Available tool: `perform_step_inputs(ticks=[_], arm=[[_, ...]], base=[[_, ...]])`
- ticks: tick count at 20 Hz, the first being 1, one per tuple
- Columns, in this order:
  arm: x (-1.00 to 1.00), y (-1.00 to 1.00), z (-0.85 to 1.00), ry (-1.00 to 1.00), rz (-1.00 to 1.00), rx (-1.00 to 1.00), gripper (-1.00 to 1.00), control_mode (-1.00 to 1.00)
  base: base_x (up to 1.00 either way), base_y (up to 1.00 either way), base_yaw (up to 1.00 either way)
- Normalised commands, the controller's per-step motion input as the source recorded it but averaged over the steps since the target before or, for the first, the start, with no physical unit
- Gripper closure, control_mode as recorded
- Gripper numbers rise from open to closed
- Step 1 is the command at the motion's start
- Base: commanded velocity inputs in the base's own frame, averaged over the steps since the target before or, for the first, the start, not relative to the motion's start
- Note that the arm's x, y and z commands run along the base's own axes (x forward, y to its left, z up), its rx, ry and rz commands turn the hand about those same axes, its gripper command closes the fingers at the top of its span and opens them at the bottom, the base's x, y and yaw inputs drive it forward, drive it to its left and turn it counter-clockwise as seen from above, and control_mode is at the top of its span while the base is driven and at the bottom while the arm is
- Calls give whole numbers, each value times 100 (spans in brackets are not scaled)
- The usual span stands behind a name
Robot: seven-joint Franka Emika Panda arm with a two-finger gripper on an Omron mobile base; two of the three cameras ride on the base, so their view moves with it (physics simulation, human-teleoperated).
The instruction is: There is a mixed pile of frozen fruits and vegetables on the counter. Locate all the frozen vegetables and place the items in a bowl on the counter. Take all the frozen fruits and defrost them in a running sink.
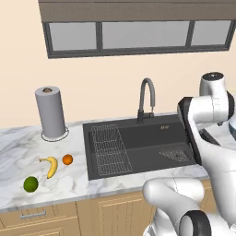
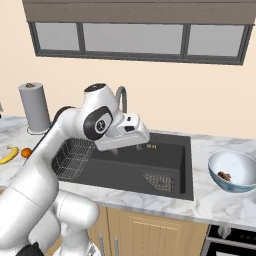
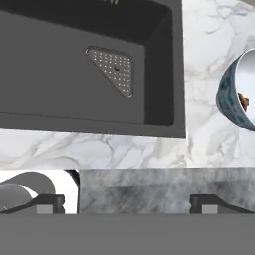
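On the left of the white marble counter (image 1: pixel 14 143) lie a yellow banana (image 1: pixel 51 166), a small orange (image 1: pixel 67 159) and a green ball (image 1: pixel 30 184). The pale blue-grey bowl (image 2: pixel 234 171) stands on the counter right of the black sink (image 1: pixel 138 147) and holds a brown lump (image 2: pixel 224 175). My gripper (image 3: pixel 127 203) hangs above the sink's front right part, open and empty, well away from the bowl (image 3: pixel 230 102). Banana (image 2: pixel 9 155) and orange (image 2: pixel 26 152) also show at the left edge of the right base view.
A dark gooseneck faucet (image 1: pixel 146 99) rises behind the basin. A wire rack (image 1: pixel 109 150) sits in the sink's left half and a drain grid (image 3: pixel 114 67) in its right. A grey paper towel roll (image 1: pixel 50 113) stands at the back left.
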Motion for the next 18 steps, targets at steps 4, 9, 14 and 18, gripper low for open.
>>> perform_step_inputs(ticks=[4,9,14,18], arm=[[-47,60,0,2,-18,4,-100,-100],[-21,79,-9,3,-2,-1,-100,-100],[1,80,-1,7,23,-9,-100,-100],[3,77,-18,4,13,0,-100,-100]], base=[[0,0,0],[0,0,0],[0,0,0],[0,0,0]])
